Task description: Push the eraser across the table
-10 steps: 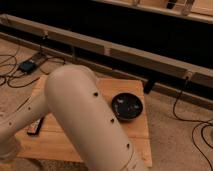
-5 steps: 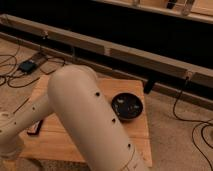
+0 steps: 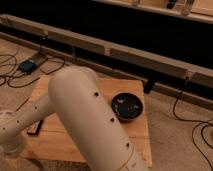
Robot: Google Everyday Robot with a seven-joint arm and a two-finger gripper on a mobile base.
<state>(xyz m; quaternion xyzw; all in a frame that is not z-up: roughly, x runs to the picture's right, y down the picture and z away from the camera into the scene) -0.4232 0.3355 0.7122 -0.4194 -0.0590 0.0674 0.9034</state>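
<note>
No legible text, label, brand, number or sign is recorded anywhere in the camera view. Reddish and pale marks are noted on top of the eraser point(image 3: 34, 128), at 8 o'clock on the desk point(image 3: 136, 134), but nothing can be read from them. The hand point(image 3: 11, 146) is located at 8 o'clock of the view, by the desk's near-left corner; no marking is discerned on it.
</note>
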